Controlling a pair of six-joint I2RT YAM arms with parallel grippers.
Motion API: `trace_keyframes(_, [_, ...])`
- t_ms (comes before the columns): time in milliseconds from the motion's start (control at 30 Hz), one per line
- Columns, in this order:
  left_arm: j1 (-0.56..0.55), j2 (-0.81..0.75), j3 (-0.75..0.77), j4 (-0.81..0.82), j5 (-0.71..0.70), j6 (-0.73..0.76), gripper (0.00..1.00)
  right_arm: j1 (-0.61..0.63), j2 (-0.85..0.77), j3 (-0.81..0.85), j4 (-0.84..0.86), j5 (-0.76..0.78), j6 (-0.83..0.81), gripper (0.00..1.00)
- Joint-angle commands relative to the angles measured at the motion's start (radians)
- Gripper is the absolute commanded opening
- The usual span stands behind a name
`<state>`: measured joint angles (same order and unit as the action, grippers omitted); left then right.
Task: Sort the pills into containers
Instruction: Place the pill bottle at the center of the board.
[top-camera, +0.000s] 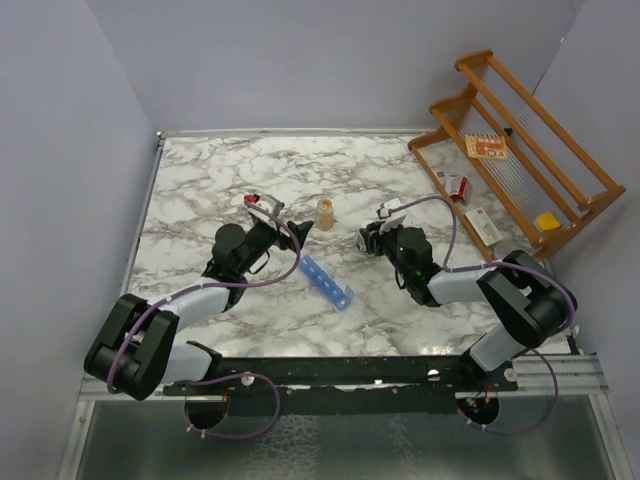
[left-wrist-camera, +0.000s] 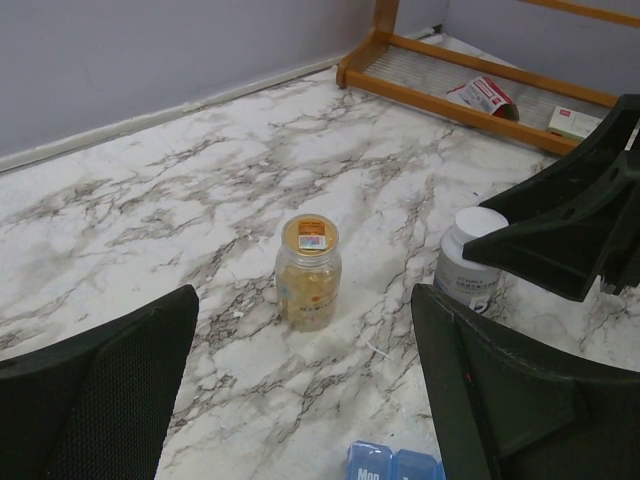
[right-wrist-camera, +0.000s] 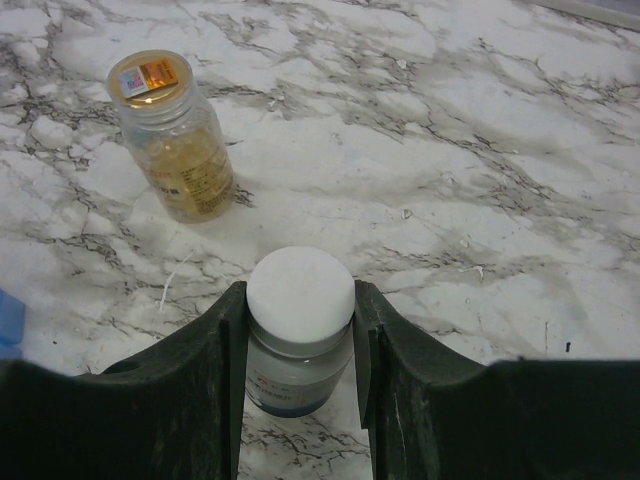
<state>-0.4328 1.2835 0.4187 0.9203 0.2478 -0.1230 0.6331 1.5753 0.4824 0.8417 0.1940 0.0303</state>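
The containers (top-camera: 326, 283), a narrow blue strip of lidded compartments, lie at the table's middle; their far end (left-wrist-camera: 395, 465) shows a lid marked "Mon", and a blue corner (right-wrist-camera: 8, 318) reaches the right wrist view. A small amber bottle (top-camera: 325, 213) (left-wrist-camera: 308, 272) (right-wrist-camera: 175, 140) stands upright beyond them, with yellowish contents showing through its wall. No loose pills show. My left gripper (top-camera: 293, 232) (left-wrist-camera: 305, 300) is open and faces the amber bottle from a short distance. My right gripper (top-camera: 378, 230) (right-wrist-camera: 300, 295) is shut on the white-capped bottle (left-wrist-camera: 470, 255) (right-wrist-camera: 300, 370), which stands on the table.
A wooden rack (top-camera: 520, 150) (left-wrist-camera: 470, 90) lies at the back right with small boxes in and near it: a red-and-white box (top-camera: 457, 185) and a white box (top-camera: 483, 225). Grey walls close the table's far and side edges.
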Motion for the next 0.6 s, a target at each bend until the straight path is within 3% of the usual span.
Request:
trace_keyframes(0, [0.007,0.005,-0.009,0.068,0.044,-0.012,0.89,0.001,0.038,-0.016,0.19,0.037,-0.018,0.01])
trace_keyframes(567, [0.008,-0.002,-0.017,0.073,0.044,-0.034,0.89,0.002,0.078,-0.027,0.189,0.029,-0.009,0.01])
